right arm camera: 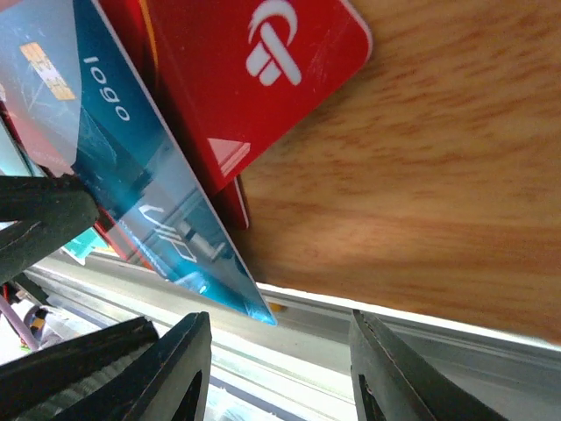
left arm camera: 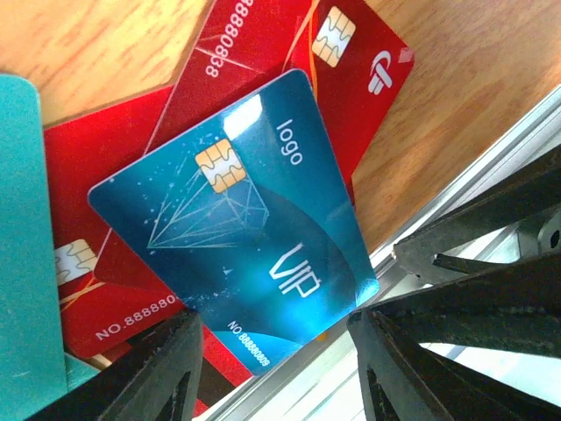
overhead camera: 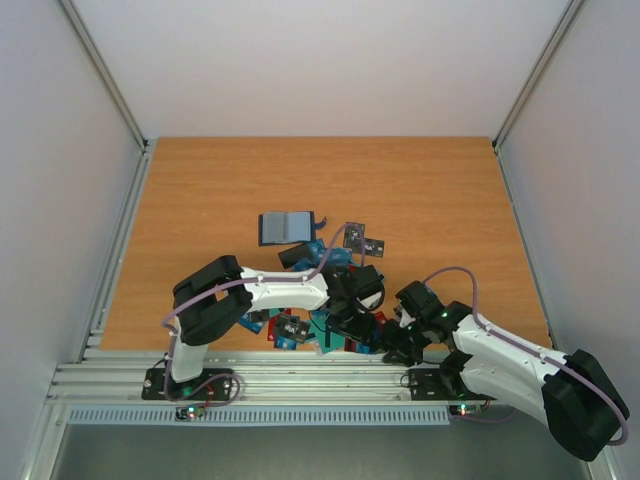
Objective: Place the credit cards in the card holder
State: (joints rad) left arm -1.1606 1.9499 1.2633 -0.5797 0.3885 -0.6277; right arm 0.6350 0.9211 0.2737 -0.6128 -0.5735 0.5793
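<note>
The credit cards lie in a heap [overhead camera: 305,322] at the table's front edge. A blue "VIP" card [left arm camera: 237,219] is held tilted just above red cards [left arm camera: 263,53], its near corner sticking out over the metal rail; it also shows in the right wrist view [right arm camera: 131,167]. My left gripper [left arm camera: 276,373] is part shut, its jaws holding that card's near end. My right gripper [right arm camera: 280,368] is open and empty, just right of the card's jutting corner. The card holder [overhead camera: 287,227] lies open behind the heap, grey-blue inside up.
A teal card [left arm camera: 26,263] lies left of the blue one. Two dark cards [overhead camera: 362,238] lie right of the holder. The aluminium rail [overhead camera: 300,375] runs along the front edge under both grippers. Bare wood [right arm camera: 421,175] lies right of the heap.
</note>
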